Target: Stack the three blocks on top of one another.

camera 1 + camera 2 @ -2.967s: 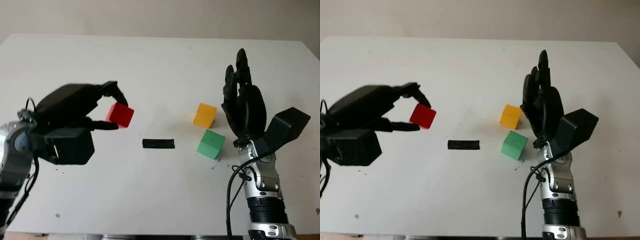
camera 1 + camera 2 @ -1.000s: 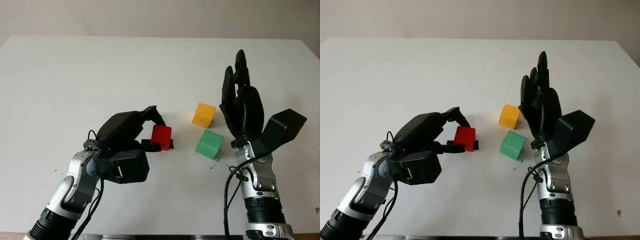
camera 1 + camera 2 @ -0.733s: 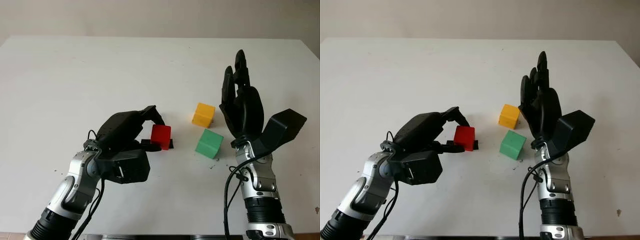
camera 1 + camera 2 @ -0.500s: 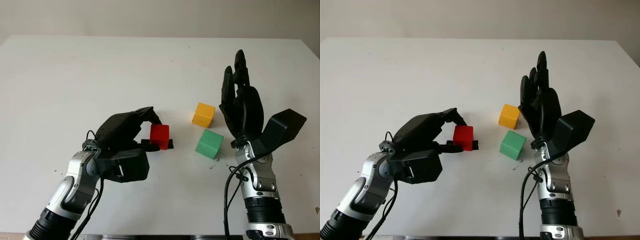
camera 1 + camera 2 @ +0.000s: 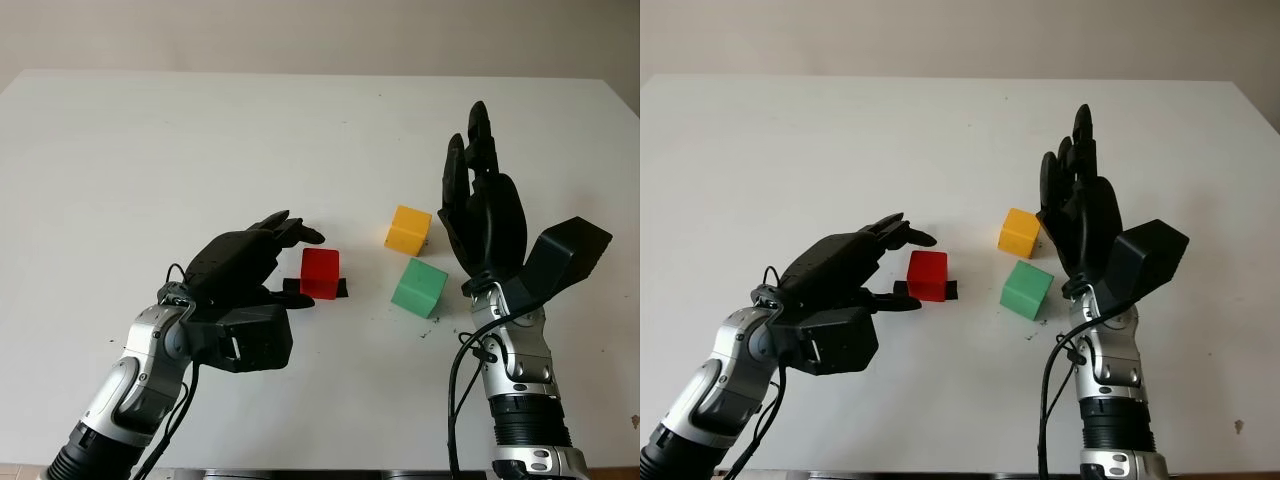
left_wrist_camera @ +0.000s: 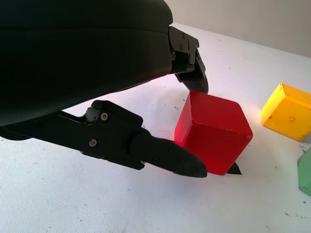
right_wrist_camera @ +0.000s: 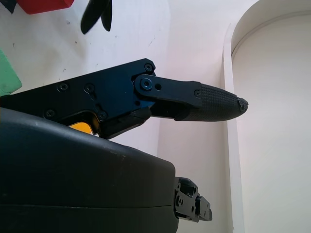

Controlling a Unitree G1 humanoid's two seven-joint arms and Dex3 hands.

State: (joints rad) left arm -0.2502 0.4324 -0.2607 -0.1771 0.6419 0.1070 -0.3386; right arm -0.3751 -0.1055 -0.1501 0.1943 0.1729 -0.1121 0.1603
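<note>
The red block (image 5: 321, 273) sits on a strip of black tape (image 5: 340, 289) near the table's middle. My left hand (image 5: 288, 268) is open just left of it, fingers apart from the block, which also shows near the middle of the left wrist view (image 6: 214, 132). An orange block (image 5: 409, 229) lies further right and a green block (image 5: 418, 287) in front of it. My right hand (image 5: 485, 205) is open, held upright just right of those two blocks.
The white table (image 5: 200, 140) stretches wide behind and to the left of the blocks. Its front edge runs close below my arms.
My left hand carried the red block to the right, set it down on the black tape, then let go and drew its fingers back. The right hand has stayed put.
</note>
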